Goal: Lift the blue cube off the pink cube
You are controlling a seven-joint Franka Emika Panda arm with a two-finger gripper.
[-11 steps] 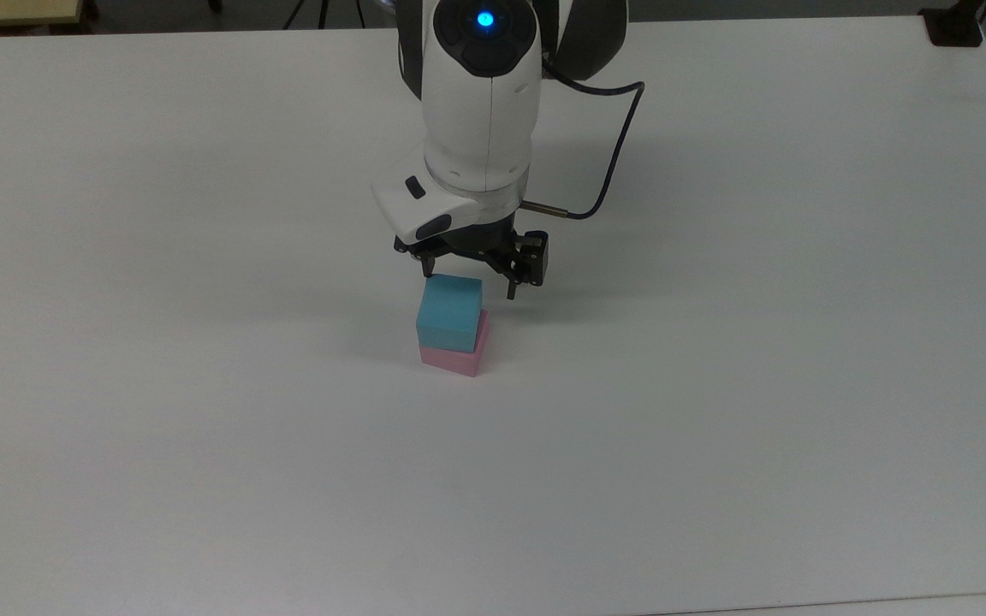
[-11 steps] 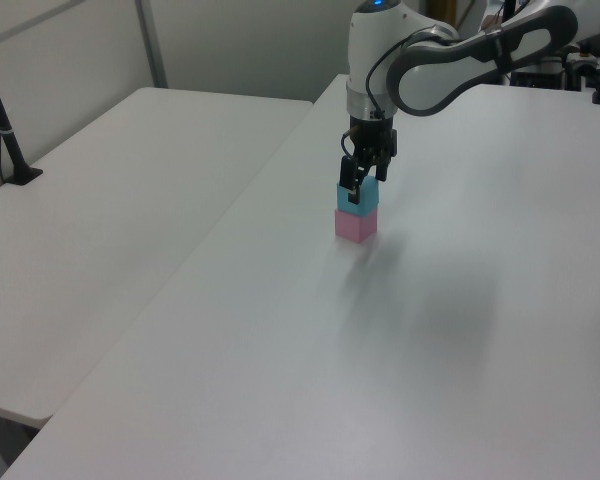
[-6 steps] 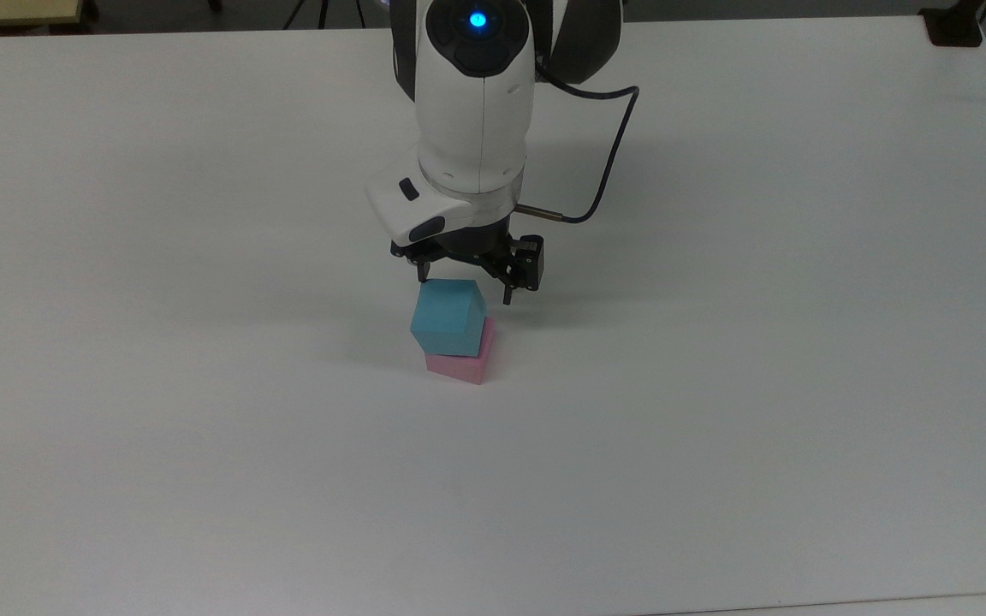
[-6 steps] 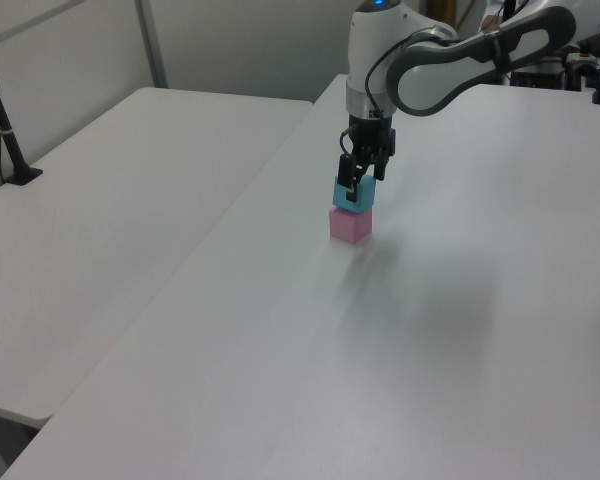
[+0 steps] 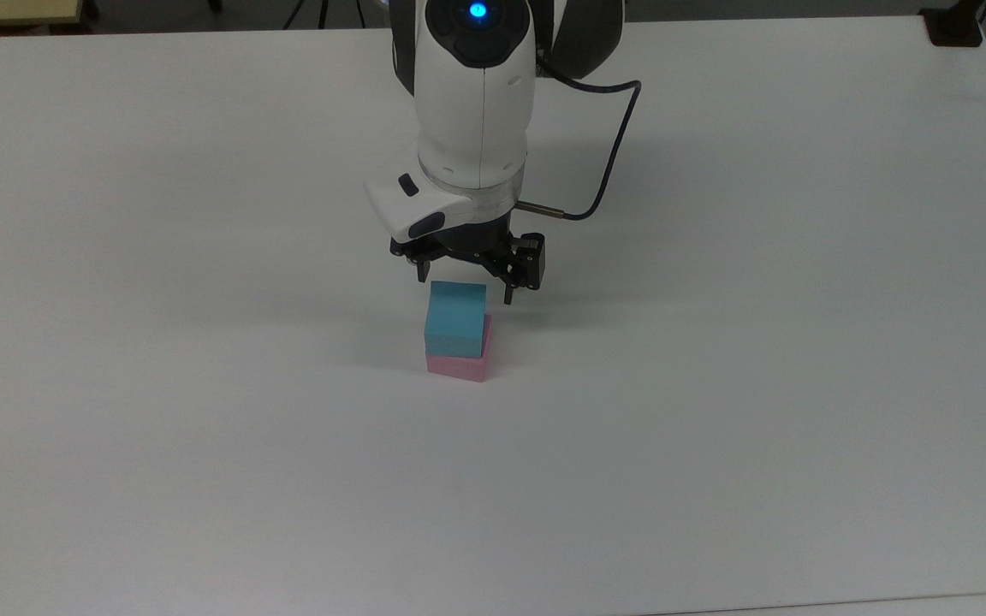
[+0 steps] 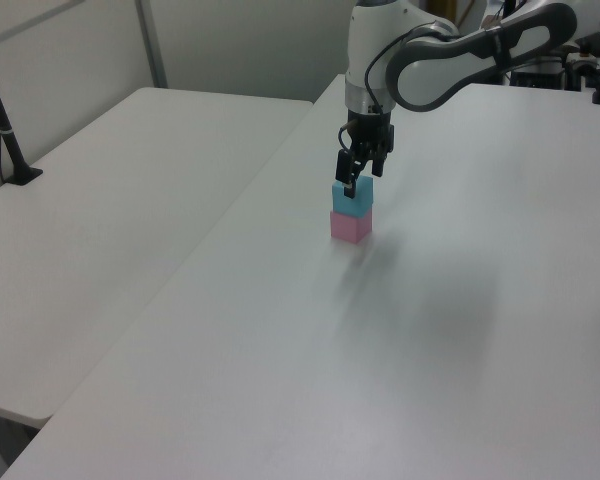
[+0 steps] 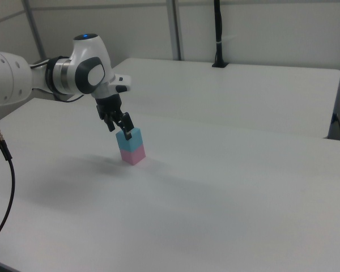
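Cubes first: the blue cube is a small, matte, plain-faced block sitting squarely on top of the pink cube, which matches it in size and finish and rests on the bench. The stack looks neatly aligned in the left view and the right view, with the pink block below it.

Just over the blue cube hangs the gripper, its black jaws spread apart, one finger at the top view's left of the cube's far edge and the other at the top view's right, neither pressing on it. In the left view the gripper sits at the cube's top face; in the right view it is tilted beside the cube's upper corner. The wrist above is glossy white with a dark cable looping out.

The bench is a broad, smooth, white surface. A second white table stands alongside, with a black pole on it, and pale wall panels behind.
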